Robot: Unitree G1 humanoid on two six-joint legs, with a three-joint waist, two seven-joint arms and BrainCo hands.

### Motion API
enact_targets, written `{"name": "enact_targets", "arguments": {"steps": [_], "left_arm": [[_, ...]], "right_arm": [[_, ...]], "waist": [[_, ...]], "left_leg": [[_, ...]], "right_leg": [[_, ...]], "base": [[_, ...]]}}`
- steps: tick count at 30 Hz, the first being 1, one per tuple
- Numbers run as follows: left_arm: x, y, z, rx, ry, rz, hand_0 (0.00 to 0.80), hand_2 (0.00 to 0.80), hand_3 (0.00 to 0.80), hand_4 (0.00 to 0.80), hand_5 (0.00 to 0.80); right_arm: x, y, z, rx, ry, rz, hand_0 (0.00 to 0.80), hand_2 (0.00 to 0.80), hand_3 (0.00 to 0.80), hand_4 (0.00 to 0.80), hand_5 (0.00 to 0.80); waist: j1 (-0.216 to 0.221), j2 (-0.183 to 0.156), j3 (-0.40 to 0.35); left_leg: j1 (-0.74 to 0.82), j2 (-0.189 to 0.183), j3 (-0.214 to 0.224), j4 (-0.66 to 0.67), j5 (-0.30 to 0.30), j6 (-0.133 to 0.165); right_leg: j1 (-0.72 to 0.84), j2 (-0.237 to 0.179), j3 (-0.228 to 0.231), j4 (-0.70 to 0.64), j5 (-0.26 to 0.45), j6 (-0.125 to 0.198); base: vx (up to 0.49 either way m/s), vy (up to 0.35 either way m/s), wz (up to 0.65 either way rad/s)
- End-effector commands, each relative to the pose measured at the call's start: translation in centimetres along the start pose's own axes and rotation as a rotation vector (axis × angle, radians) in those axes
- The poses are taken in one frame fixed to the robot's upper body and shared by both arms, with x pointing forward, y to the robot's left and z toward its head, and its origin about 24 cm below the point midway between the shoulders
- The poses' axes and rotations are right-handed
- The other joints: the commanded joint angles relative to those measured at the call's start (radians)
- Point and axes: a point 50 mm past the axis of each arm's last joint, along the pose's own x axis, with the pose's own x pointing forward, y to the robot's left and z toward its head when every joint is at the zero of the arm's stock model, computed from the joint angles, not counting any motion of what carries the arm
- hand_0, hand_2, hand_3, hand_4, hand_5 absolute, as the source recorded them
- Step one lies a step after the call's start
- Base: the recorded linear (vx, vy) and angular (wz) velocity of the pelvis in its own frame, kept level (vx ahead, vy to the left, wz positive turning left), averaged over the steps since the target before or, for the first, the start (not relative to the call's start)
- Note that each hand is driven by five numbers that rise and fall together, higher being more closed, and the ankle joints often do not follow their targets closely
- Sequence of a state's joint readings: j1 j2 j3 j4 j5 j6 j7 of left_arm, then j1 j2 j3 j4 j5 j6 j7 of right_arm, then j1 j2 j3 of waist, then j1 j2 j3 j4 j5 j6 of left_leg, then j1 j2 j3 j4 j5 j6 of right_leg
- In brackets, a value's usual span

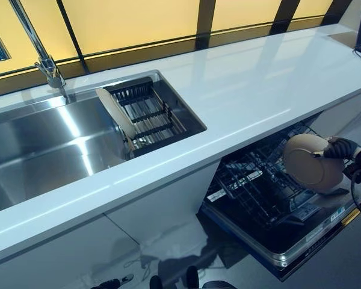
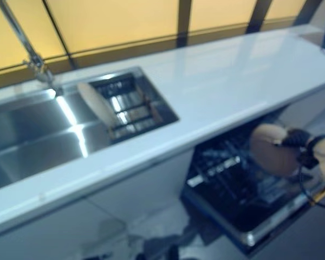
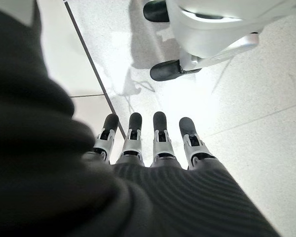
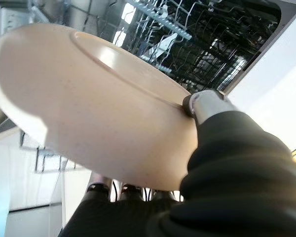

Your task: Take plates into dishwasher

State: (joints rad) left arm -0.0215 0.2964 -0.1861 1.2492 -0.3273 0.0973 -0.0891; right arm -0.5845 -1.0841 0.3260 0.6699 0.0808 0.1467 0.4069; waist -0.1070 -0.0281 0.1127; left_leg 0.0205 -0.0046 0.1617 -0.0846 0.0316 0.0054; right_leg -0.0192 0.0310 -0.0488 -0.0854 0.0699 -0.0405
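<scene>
My right hand (image 1: 342,148) is shut on a beige plate (image 1: 311,162), thumb on its underside and fingers round its rim, as the right wrist view (image 4: 98,103) shows. It holds the plate on edge above the pulled-out dishwasher rack (image 1: 259,192) under the counter at the right. A second beige plate (image 1: 115,112) stands on edge in the black drying rack (image 1: 145,113) inside the sink (image 1: 42,150). My left hand (image 3: 153,148) hangs low over the floor with straight fingers and holds nothing.
The white counter (image 1: 259,84) runs across the view, its front edge overhanging the rack. A tap (image 1: 48,66) stands behind the sink. The open dishwasher door (image 1: 301,241) juts out over the floor at the lower right.
</scene>
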Motion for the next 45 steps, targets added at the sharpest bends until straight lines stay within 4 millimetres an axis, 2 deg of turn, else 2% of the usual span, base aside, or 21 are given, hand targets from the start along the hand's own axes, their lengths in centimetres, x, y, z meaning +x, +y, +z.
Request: {"name": "enact_targets", "arguments": {"steps": [1, 6, 14, 32, 45], "left_arm": [[-0.1, 1.0, 0.9, 0.03, -0.012, 0.025, 0.0, 0.0, 0.0, 0.0, 0.0], [0.0, 0.4, 1.8, 0.013, -0.046, 0.021, 0.0, 0.0, 0.0, 0.0, 0.0], [0.0, 0.2, 2.9, -0.02, -0.088, 0.026, 0.0, 0.0, 0.0, 0.0, 0.0], [0.1, -0.8, 4.1, 0.004, -0.113, -0.007, 0.0, 0.0, 0.0, 0.0, 0.0], [0.1, -1.0, 4.5, 0.015, -0.118, -0.018, 0.0, 0.0, 0.0, 0.0, 0.0]], "right_arm": [[0.8, 0.4, 1.8, 0.004, -0.065, -0.044, 0.8, 0.8, 0.8, 0.8, 0.8], [1.6, 1.8, 2.6, -0.018, -0.08, -0.03, 0.8, 0.8, 0.8, 0.8, 0.8], [2.5, 2.8, 2.8, -0.06, -0.054, -0.028, 0.8, 0.8, 0.8, 0.8, 0.8], [4.2, 7.0, 0.7, -0.123, 0.069, 0.044, 0.8, 0.8, 0.8, 0.8, 0.8], [4.6, 8.1, -0.1, -0.142, 0.124, 0.079, 0.8, 0.8, 0.8, 0.8, 0.8]], "waist": [[0.032, -0.039, -0.031], [0.034, -0.025, -0.015], [0.043, -0.002, 0.01], [0.064, 0.025, 0.029], [0.073, 0.029, 0.034]], "left_leg": [[0.0, 0.046, -0.023, -0.003, -0.018, -0.043], [-0.01, 0.041, -0.03, -0.003, -0.016, -0.042], [-0.027, 0.036, -0.042, -0.003, -0.008, -0.045], [-0.041, 0.027, -0.052, -0.003, -0.004, -0.046], [-0.042, 0.023, -0.056, -0.003, -0.004, -0.044]], "right_leg": [[-0.035, -0.095, 0.04, -0.002, 0.049, 0.139], [-0.043, -0.098, 0.039, -0.002, 0.051, 0.138], [-0.057, -0.106, 0.028, -0.002, 0.052, 0.135], [-0.066, -0.117, 0.009, -0.002, 0.051, 0.131], [-0.066, -0.12, 0.006, -0.002, 0.052, 0.13]], "base": [[0.0, 0.0, 0.0], [-0.032, -0.013, 0.02], [-0.038, -0.007, 0.09], [-0.004, 0.001, 0.02], [0.001, 0.0, 0.03]]}}
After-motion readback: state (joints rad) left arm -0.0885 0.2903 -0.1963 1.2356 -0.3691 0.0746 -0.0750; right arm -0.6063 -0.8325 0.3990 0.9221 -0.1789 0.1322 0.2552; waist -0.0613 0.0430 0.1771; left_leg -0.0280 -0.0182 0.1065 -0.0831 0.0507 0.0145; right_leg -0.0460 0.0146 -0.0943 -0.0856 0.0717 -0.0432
